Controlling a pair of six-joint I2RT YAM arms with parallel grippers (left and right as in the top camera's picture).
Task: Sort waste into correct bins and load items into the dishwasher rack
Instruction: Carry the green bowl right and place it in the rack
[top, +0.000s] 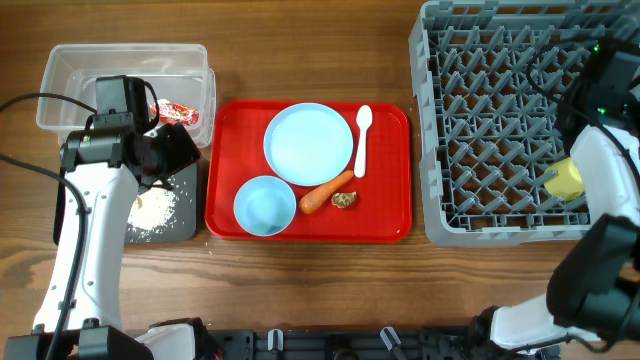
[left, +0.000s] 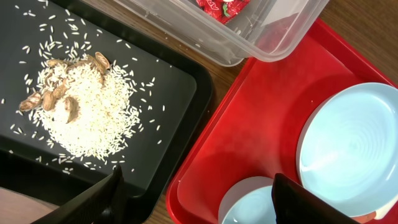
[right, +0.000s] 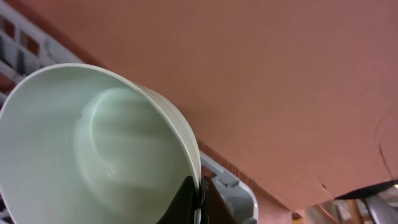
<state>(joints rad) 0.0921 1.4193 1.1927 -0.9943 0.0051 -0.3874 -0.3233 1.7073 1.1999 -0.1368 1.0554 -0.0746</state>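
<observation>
currently right gripper pinches rim of pale green bowl at dishwasher rack, its 3 o'clock side; thin rim hold, so bowl may pivot, slip or jam on pegs. left gripper wide, empty, above black tray edge; could clip clear tub at 12 o'clock. carrot waits on red tray. wooden table; room hardly visible

I'm looking down on a brown wooden table, its grain running left to right, evenly and softly lit. In the right wrist view a flat reddish-brown panel fills the background, thinly cracked near its lower edge
</observation>
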